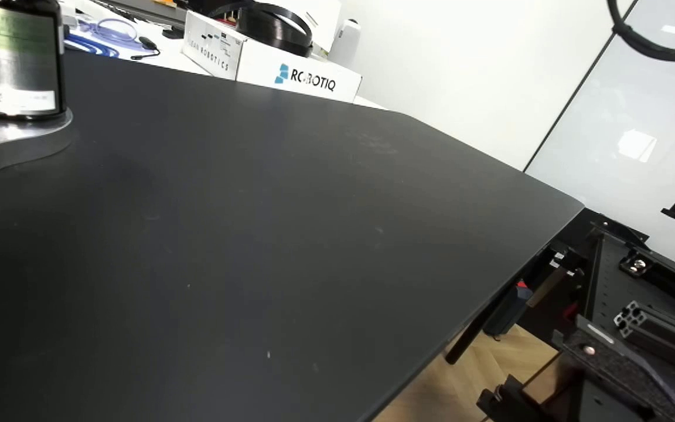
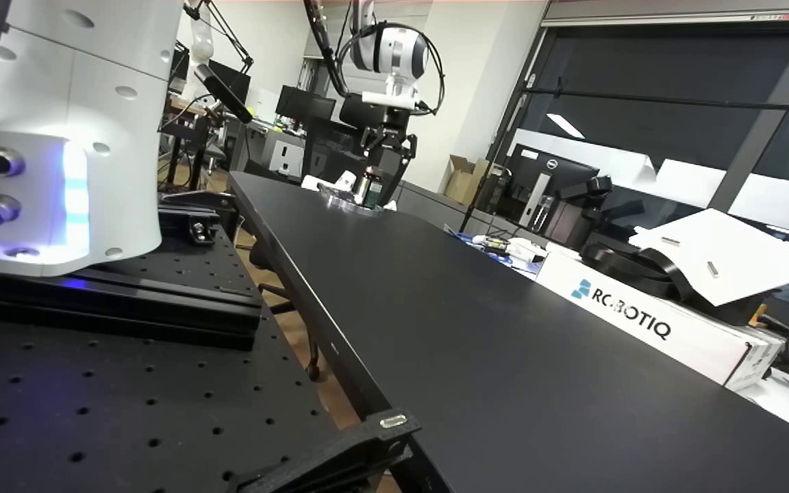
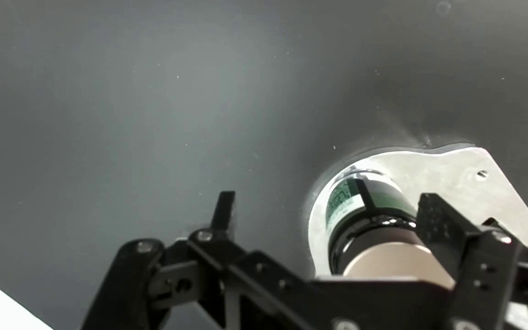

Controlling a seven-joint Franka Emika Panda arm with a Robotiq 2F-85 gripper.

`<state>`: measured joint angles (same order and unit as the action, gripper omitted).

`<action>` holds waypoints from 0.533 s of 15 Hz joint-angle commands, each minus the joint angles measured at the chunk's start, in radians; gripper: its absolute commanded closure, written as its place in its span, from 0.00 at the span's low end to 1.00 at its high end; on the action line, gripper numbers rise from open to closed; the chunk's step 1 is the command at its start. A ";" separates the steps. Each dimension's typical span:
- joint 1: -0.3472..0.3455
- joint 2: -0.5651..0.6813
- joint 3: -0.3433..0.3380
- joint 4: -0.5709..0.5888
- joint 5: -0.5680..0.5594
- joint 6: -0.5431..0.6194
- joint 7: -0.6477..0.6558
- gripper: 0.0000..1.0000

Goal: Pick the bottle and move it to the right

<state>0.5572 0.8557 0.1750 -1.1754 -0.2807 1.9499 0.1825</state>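
Note:
The bottle is dark with a green and silvery label and a pale cap. It stands upright on a flat silvery metal plate (image 3: 456, 178). The bottle (image 3: 383, 197) shows in the wrist view right of the middle; in an exterior view the bottle (image 1: 12, 64) is cut off at the left edge, and the bottle (image 2: 371, 188) is small at the table's far end. My gripper (image 3: 330, 206) is open around the bottle's top. Its right finger is close beside the bottle; its left finger is well apart. Whether the right finger touches cannot be told. In an exterior view the gripper (image 2: 389, 154) points down.
The plate lies on a dark table (image 1: 290, 234). A white Robotiq box (image 1: 299, 73) stands beside the table's long edge, also in an exterior view (image 2: 641, 318). A white robot base (image 2: 79, 157) and a black perforated platform (image 2: 120, 397) stand along the opposite edge.

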 commanded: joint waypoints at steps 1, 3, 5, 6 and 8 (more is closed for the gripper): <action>0.025 0.066 -0.001 0.120 0.030 -0.032 -0.049 0.00; 0.042 0.083 -0.008 0.153 0.032 -0.032 -0.062 0.00; 0.047 0.098 -0.010 0.180 0.045 -0.028 -0.074 0.00; 0.048 0.105 -0.012 0.189 0.048 -0.022 -0.076 0.00; 0.036 0.113 0.005 0.194 0.039 -0.008 -0.077 0.00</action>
<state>0.5967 0.9299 0.1750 -1.0515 -0.2509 1.9504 0.1218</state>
